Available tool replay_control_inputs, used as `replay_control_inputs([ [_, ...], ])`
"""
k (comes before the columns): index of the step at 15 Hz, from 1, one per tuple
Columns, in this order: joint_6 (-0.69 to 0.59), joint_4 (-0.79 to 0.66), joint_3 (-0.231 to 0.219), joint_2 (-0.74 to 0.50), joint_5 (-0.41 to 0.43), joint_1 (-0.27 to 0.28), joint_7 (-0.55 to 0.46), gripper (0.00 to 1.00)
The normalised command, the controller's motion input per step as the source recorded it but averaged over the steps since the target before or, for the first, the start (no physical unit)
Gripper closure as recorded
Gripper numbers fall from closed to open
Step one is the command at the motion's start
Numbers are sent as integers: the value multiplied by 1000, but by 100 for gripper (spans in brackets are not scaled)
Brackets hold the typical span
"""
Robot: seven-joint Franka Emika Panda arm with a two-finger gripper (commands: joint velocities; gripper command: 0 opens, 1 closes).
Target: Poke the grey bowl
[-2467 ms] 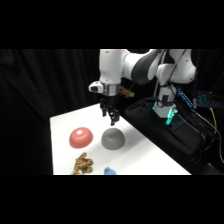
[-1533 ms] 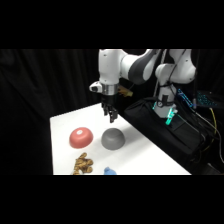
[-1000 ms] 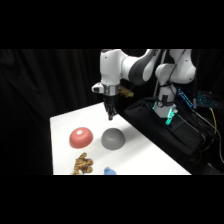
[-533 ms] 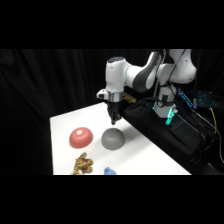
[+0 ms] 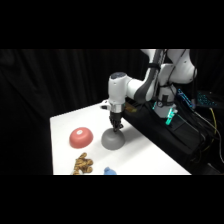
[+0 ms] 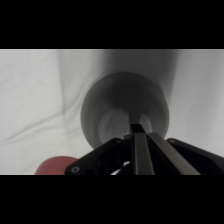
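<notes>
The white arm reaches from the upper right over the white surface (image 5: 65, 125) and points its hand (image 5: 117, 128) straight down onto the grey bowl (image 5: 113, 140). The bowl sits upside down, dome up, near the middle of the surface, just to the right of the red bowl (image 5: 81, 137), which also lies dome up and stands a little apart from it. In the side view the tip of the hand meets the top of the grey dome, or is only barely above it; which of the two cannot be told.

In the wrist view the two fingers (image 6: 142, 150) lie pressed together with no gap between them, and they point at the pale flat centre of the grey bowl (image 6: 107, 100). An edge of the red bowl (image 6: 52, 165) shows at the lower left there.

Toward the front edge of the surface lie a brown lumpy thing (image 5: 83, 164) and a small blue thing (image 5: 110, 171).
</notes>
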Motion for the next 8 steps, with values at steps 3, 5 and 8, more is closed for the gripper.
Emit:
replay_control_inputs([
  [3, 240, 86, -129, 203, -125, 107, 26, 100],
  [5, 214, 86, -141, 159, -108, 109, 27, 100],
  [8, 120, 81, -128, 106, -109, 98, 15, 100],
])
